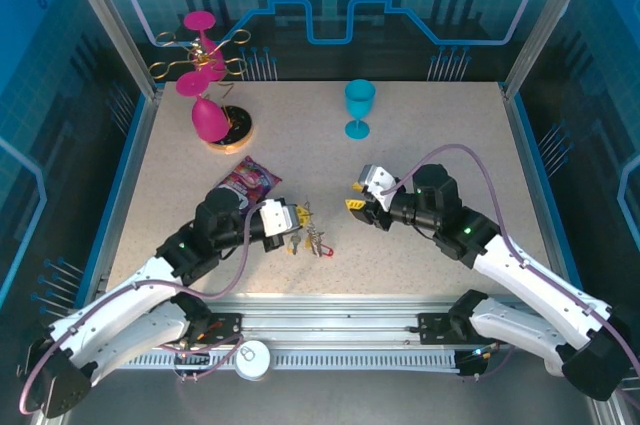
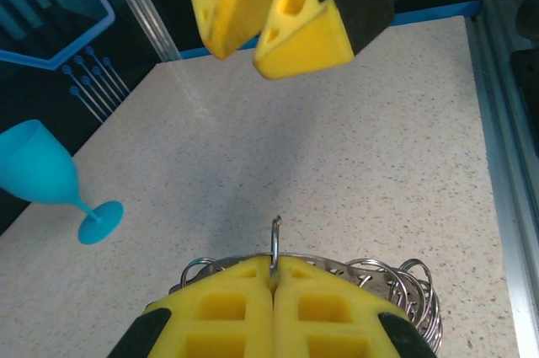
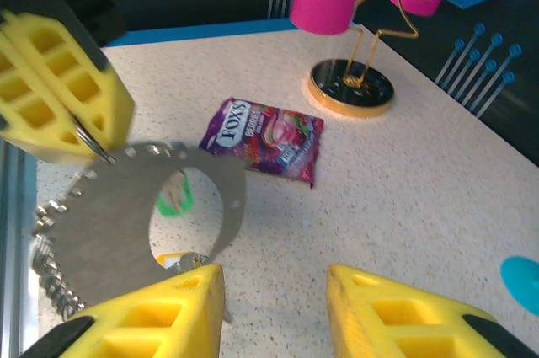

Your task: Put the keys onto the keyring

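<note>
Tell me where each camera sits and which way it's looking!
Top external: high above and behind the arms, looking down on the table; both arms show, left gripper and right gripper close together mid-table.
Left wrist: on the left arm, looking across the table past its own shut fingers toward the right gripper and the blue goblet.
Right wrist: on the right arm, facing the other way, past its own open fingers, at the left gripper pinching the keyring.
Shared: the wrist views face each other; each sees the other's gripper.
</note>
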